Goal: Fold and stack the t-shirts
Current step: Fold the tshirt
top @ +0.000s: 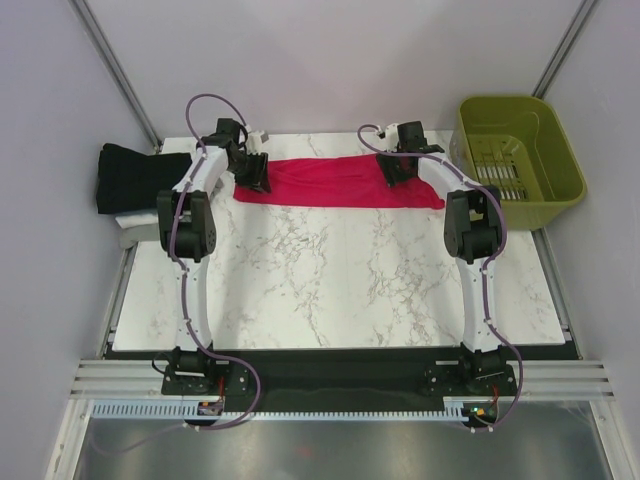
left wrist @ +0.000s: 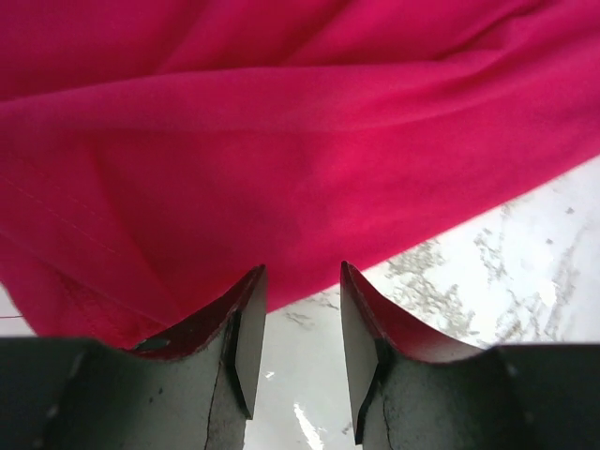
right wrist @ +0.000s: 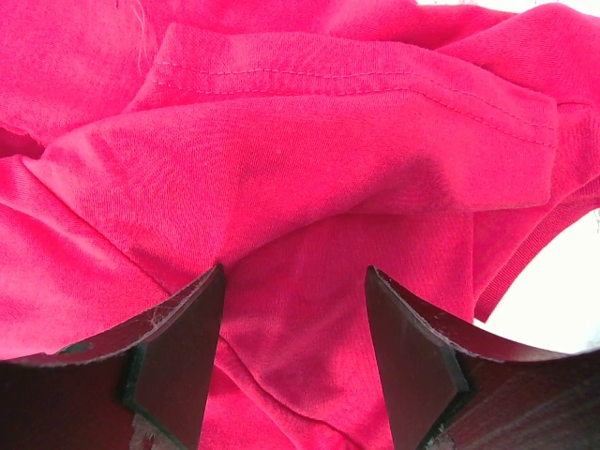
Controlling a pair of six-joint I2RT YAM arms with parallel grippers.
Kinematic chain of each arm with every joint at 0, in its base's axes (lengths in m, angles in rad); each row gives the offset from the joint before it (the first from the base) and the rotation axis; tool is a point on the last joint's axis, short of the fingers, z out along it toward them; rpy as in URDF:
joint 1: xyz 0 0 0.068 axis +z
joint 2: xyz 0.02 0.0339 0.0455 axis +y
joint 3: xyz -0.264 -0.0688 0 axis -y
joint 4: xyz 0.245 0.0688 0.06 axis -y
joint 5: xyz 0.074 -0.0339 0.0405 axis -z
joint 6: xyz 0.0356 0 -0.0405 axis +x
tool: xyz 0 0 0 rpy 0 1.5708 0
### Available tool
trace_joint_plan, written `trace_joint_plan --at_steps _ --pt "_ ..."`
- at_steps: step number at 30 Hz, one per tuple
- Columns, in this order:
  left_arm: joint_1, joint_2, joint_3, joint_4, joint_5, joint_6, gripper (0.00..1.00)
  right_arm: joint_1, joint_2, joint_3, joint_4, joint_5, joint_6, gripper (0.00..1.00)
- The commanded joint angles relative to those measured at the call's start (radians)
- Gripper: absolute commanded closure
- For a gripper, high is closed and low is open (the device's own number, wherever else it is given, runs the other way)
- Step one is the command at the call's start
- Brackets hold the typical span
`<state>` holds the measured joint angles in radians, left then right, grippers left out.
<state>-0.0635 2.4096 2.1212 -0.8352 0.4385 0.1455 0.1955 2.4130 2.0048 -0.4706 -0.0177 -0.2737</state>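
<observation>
**Crimson-pink t-shirt stretched along the far bench, both grippers open**

Crimson-pink t-shirt lies as a long, low band along the far side of the marble bench, its cloth doubled over in soft folds. The left gripper sits at the shirt's left end. Its fingers are parted, with bare marble in the gap and cloth just past the tips. The right gripper sits over the right end. Its fingers stand wide apart, with rumpled cloth and a stitched hem lying between them, unpinched. At the bench's far left edge a folded black t-shirt rests on pale folded cloth. 1 olive-green basket stands beside the far right corner.
</observation>
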Motion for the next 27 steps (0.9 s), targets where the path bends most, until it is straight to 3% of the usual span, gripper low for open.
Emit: trace_joint_plan --at_steps 1,13,21,27 --pt "-0.001 0.016 0.054 0.021 -0.107 -0.023 0.56 -0.002 -0.02 -0.012 -0.071 0.044 -0.015 0.3" --pt "0.062 -0.078 -0.013 0.057 -0.495 0.017 0.54 -0.002 -0.02 -0.035 -0.068 0.059 -0.022 0.3" --pt "0.062 -0.187 -0.079 0.116 -0.549 0.032 0.54 -0.002 -0.017 -0.049 -0.065 0.071 -0.024 0.3" --pt "0.062 -0.28 -0.067 0.134 -0.446 0.0 0.54 -0.005 -0.049 -0.054 -0.062 0.093 -0.03 0.3"
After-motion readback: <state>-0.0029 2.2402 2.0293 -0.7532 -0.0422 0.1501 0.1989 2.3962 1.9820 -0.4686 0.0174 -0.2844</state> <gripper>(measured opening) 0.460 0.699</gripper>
